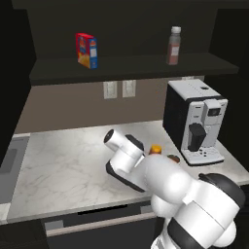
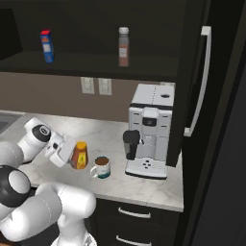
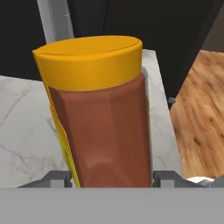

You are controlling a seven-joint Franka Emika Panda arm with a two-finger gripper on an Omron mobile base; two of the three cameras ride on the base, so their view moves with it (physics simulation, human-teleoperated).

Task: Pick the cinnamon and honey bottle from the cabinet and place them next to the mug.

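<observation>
**Pincer grips honey bottle on the table beside the mug**

The pincer (image 2: 72,153) is closed on the squat amber-orange honey bottle with a yellow cap (image 2: 79,155), one finger on each side of its body, as the hand view shows with the bottle (image 3: 103,127) standing large between the finger tips. In the right base view the bottle stands upright on the white marble table (image 2: 110,134), its base at the surface; whether it fully rests there I cannot tell. Just beside it, to the right in that view, sits the small white mug with dark brown contents (image 2: 101,166), close but not touching. In the left base view the arm hides most of the bottle, with only its orange top (image 1: 155,149) peeking out.

The slim tall cinnamon bottle with reddish-brown contents and a pale cap (image 2: 123,46) stands upright on the shelf of the dark open wall cabinet (image 2: 96,65), well apart from a red-and-blue box (image 2: 46,46) on the same shelf. A white and black coffee machine (image 2: 150,129) stands on the table right of the mug.
</observation>
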